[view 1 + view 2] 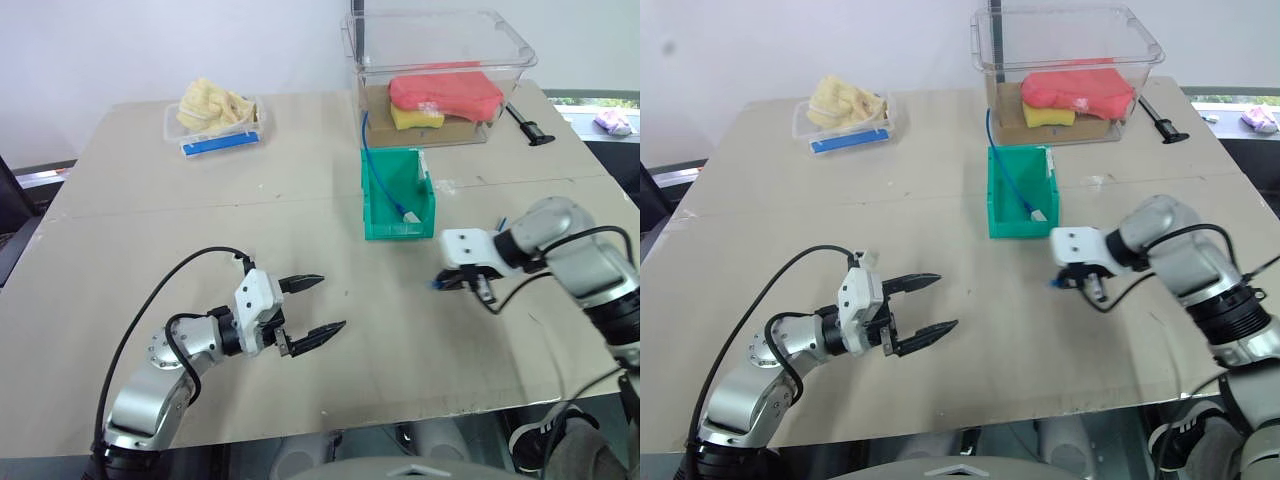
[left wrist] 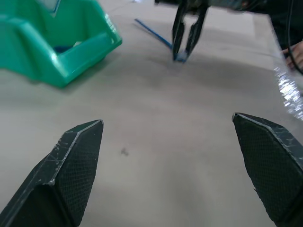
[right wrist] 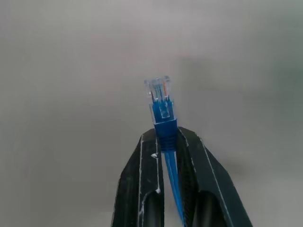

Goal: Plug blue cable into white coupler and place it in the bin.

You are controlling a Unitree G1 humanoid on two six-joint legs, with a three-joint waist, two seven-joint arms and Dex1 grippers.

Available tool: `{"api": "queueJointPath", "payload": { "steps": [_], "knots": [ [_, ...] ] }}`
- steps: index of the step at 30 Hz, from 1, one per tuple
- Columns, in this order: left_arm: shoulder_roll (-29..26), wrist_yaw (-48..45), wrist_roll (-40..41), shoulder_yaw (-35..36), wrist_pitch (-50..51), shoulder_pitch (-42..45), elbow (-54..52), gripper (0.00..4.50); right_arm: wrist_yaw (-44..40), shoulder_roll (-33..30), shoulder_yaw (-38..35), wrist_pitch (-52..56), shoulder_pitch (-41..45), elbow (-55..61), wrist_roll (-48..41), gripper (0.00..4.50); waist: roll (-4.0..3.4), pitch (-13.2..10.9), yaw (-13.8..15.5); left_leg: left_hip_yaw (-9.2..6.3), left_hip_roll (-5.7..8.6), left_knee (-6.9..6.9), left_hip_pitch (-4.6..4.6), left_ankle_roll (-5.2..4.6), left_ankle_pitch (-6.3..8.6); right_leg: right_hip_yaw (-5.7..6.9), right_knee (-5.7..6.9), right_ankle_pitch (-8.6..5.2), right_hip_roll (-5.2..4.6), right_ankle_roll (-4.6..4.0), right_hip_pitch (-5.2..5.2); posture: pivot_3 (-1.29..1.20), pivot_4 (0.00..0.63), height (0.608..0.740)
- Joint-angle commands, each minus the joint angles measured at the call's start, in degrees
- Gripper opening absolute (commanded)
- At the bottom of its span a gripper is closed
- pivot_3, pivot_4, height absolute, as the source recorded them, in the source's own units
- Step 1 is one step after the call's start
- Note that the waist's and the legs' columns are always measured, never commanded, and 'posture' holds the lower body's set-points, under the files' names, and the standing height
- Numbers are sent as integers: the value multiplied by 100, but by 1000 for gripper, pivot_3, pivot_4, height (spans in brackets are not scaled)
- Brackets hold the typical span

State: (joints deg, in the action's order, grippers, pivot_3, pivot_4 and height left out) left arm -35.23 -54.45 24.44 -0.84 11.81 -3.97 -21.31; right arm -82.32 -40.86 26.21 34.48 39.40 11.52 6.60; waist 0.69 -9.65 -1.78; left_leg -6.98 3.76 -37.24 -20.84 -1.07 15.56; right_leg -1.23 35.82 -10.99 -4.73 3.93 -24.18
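Right fingers (image 3: pixel 168 142) clamped on the blue cable (image 3: pixel 163 111) plug.
Just above the bench (image 1: pixel 300 230), near and right of the green bin (image 1: pixel 397 195); left fingers (image 1: pixel 312 308) spread wide apart.

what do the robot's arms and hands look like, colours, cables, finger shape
Both arms are silver-grey metal with black joints and a loose black cable looping alongside. Each wrist carries a white boxy housing. The left hand and right hand each have two slim black fingers, tapering to points, with cross-hatched textured inner pads and scuffed pale edges.
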Motion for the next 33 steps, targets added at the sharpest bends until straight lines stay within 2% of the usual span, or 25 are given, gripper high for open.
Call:
{"api": "queueJointPath", "payload": {
  "steps": [1, 4, 7, 8, 10, 11, 13, 16, 22, 31, 32, 33],
  "knots": [
    [-28, 49, -239, -75, -180, 133, 45, 4500, 585, 664, 749, 997, 205, 363, 431, 130, 4, 1, 34, 0, 1, -2, -1, 0, 0, 3, -2, 0, -1, 1, 1, 0, 150, 740],
    [-118, -142, -330, -104, -314, 209, 189, 4500, 1200, 1461, 1065, 1178, 457, -189, 604, 130, 3, 0, 96, 4, 8, -8, -4, 1, -1, 2, -3, 1, -7, 1, 0, 0, 150, 740],
    [-198, -228, -342, -116, -278, 250, 247, 4500, 1374, 1639, 1185, 796, 490, -559, 613, 130, 6, 1, 117, 1, 9, -7, -5, 21, -11, 3, -4, 2, -7, 1, -1, 0, 150, 740],
    [-223, -250, -344, -129, -254, 261, 257, 4500, 1416, 1662, 1158, 743, 466, -630, 567, 770, 6, 1, 119, -5, 9, -7, -8, 23, -11, 11, -7, 1, -8, 1, 0, 0, 150, 740],
    [-285, -230, -372, -187, -68, 346, 232, 4500, 1410, 1604, 708, 850, 234, -403, 196, 1315, 6, 1, 114, -5, 9, -6, -7, 27, -10, 12, -8, 1, -8, 1, 0, 0, 150, 740],
    [-308, -194, -386, -217, 62, 407, 206, 4500, 1395, 1546, 456, 895, 107, -222, -4, 1847, 7, 2, 120, -7, 9, -5, -8, 29, -9, 12, -8, 1, -7, 1, 0, 0, 150, 740],
    [-346, -225, -394, -289, 216, 565, 205, 4500, 1368, 1417, -134, 827, -266, 309, -480, 2543, 7, 1, 142, -17, 9, -5, -15, 27, -8, 22, -9, 1, -7, 1, 0, 0, 150, 740],
    [-379, -268, -394, -402, 502, 895, 342, 4500, 1469, 1329, -1059, 1006, -893, 1171, -1264, 3934, 7, -1, 122, -20, 10, -6, -25, 27, -7, 24, -11, 1, -8, 1, -7, 0, 150, 740],
    [-432, -633, -673, -846, 561, 1713, 912, 4500, 2196, 1097, -2492, 666, -2632, 2570, -1917, 3934, 8, -1, 143, -16, 6, -3, -23, 12, 4, 34, -10, 0, 0, 1, -3, 0, 150, 740],
    [-293, -1071, -1289, -1494, 153, 2564, 1912, 4500, 3156, 1003, -3772, 357, -4917, 3966, -2267, 3934, 12, -3, 122, -2, 2, -9, -15, 9, 5, 22, -9, -2, 3, 6, 2, 0, 150, 740],
    [-274, -1108, -1405, -1577, 27, 2634, 2031, 4083, 3267, 1006, -3828, 361, -5070, 4064, -2275, 4025, 15, -2, 114, -4, 2, -9, -13, 9, 5, 14, -8, -2, 2, 7, 2, 0, 150, 740],
    [-252, -1140, -1490, -1642, -74, 2692, 2134, 3947, 3374, 1012, -3858, 374, -5183, 4138, -2289, 4025, 17, -1, 111, -2, 2, -9, -10, 9, 5, 13, -8, -2, 2, 8, 3, 0, 150, 740]
  ]
}}
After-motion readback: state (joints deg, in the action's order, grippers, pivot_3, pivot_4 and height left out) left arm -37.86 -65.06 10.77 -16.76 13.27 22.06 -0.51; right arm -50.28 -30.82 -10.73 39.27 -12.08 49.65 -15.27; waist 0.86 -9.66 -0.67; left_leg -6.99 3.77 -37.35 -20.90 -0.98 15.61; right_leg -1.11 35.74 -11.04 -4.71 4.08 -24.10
